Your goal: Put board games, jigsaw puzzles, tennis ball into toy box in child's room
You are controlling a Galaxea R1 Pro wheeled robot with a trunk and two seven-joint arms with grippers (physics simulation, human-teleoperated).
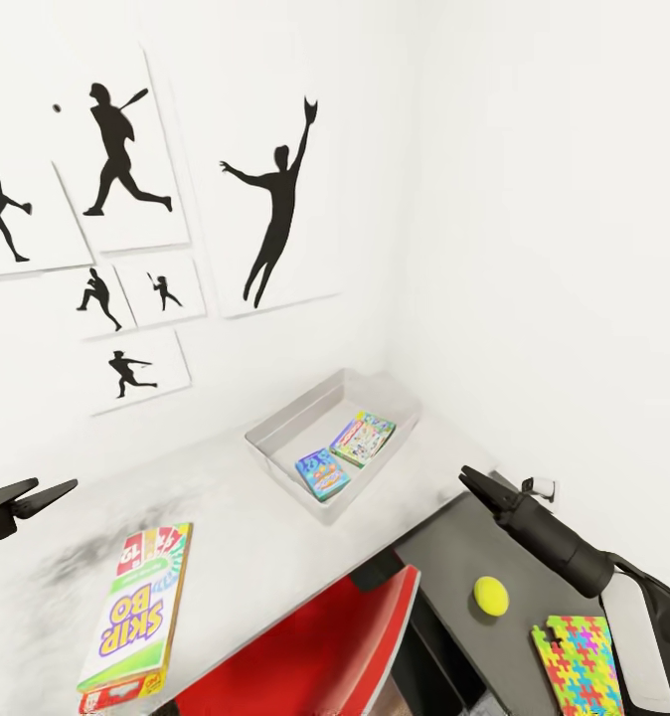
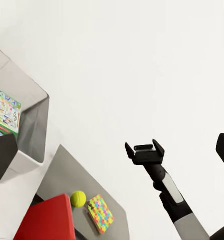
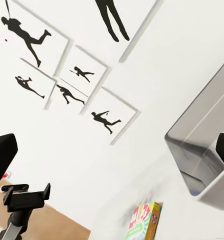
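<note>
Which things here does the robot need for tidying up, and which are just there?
Needed: toy box with two board games inside, SKIP BO game, tennis ball, jigsaw puzzle, table.

Just there: red chair, baseball pictures.

My head view crops the jigsaw puzzle [image 1: 580,664] and red chair [image 1: 315,651]; print on the boxed games is unreadably small.

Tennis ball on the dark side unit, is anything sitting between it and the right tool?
Nothing visible. The tennis ball lies bare on the dark side unit, with the right tool raised above it, empty. The jigsaw puzzle and red chair sit off to the sides.
</note>
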